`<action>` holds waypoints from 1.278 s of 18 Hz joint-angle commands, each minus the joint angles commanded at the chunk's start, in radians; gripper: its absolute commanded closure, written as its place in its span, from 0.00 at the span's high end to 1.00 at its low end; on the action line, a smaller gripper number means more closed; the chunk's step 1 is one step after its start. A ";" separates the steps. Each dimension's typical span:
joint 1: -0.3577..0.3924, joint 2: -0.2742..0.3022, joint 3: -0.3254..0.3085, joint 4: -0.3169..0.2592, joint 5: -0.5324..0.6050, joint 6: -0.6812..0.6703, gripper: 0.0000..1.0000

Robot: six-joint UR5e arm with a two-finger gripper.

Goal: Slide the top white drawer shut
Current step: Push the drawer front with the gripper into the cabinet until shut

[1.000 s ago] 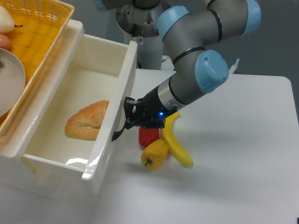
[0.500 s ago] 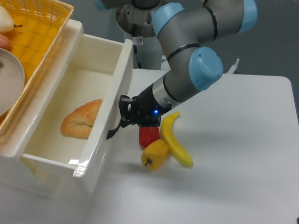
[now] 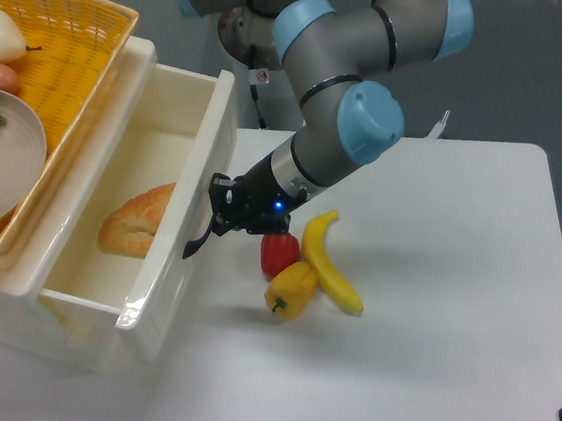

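Yellow wicker basket (image 3: pixel 74 23) sits at far left on top of the white cabinet, holding one grey plate (image 3: pixel 4 166) and what look like three pieces of fruit at its edge. Next to it the top white drawer (image 3: pixel 173 229), a deep glossy plastic tray, stands partly pulled out, one golden bread roll (image 3: pixel 137 221) lying on its floor. One curved black handle (image 3: pixel 197 242) marks its front, and the black two-finger gripper (image 3: pixel 219 209) presses there, placed, I judge, to push the front inward; whether the jaws are apart or together cannot be told. Just right, on the white table (image 3: pixel 454 289), lie one red pepper (image 3: pixel 277 255), one yellow pepper (image 3: pixel 291 289) and one banana (image 3: pixel 330 266), touching in a cluster, clear of the drawer's path.
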 joint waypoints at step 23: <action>-0.091 -0.006 0.002 0.008 0.005 -0.061 0.15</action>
